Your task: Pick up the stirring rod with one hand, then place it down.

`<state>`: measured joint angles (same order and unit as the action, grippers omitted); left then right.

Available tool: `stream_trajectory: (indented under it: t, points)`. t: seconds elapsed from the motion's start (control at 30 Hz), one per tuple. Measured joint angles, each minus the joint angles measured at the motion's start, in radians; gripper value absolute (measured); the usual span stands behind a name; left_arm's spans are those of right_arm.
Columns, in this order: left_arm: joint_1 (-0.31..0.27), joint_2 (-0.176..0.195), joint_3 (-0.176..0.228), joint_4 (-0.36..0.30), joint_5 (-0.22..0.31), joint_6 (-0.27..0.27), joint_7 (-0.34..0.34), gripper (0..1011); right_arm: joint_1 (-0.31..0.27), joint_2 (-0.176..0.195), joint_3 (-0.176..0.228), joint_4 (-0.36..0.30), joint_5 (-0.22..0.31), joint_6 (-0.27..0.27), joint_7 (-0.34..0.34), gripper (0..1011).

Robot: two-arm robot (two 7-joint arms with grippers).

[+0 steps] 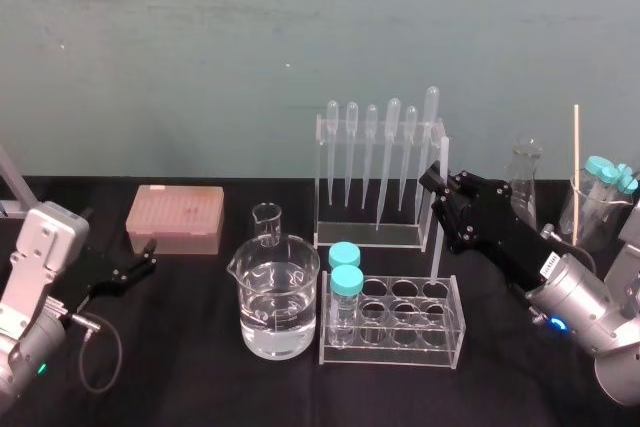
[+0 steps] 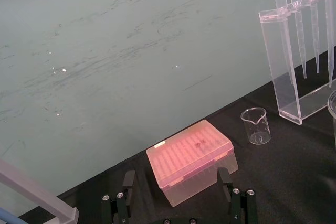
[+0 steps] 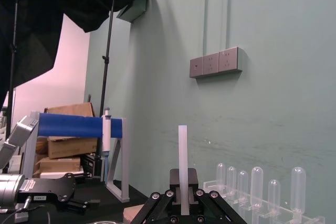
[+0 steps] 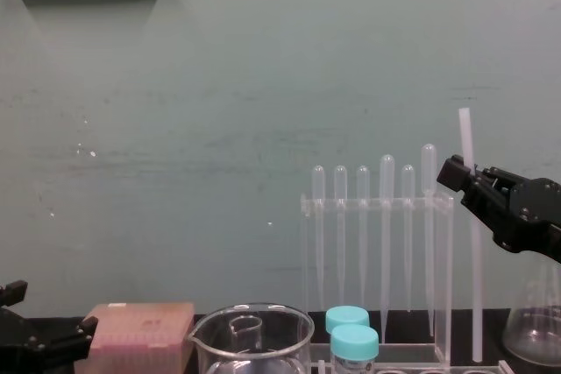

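So the right gripper (image 1: 445,190) is clamped on the rod (image 1: 438,237). It's pinching the upper part, so a short stub pokes up past the fingers and the longer stretch hangs below. The rod's long axis is basically vertical: a slight lean in the head view, pretty much straight up and down from the chest view. The arm comes in from the desk's (image 1: 200,387) right side, so the rod sits ahead of the wrist, toward the middle of the desk. Its lower end is down at the back right well of the tube rack (image 1: 392,325), which stands near the front edge, a bit right of centre. I can't tell if the tip is actually in the well or just over it. The pipette rack (image 1: 380,182) is just behind the rod. My guess is that putting it down means lifting clear first, then turning it flat over bare desk, not tipping it where it is. The left gripper (image 1: 140,262) is parked near the left edge by the pink box (image 1: 175,217) with its fingers spread. It's well apart from the rod, so this is the right arm's job.
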<state>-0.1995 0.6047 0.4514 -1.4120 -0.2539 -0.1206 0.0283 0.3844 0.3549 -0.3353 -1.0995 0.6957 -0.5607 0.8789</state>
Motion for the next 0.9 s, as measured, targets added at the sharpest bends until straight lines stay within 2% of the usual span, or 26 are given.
stream_trajectory:
  t: [0.9]
  points:
    - [0.0, 0.0, 0.0, 0.0, 0.0, 0.0, 0.0, 1000, 0.0, 0.0, 0.0, 0.0, 0.0, 0.0, 0.0, 70]
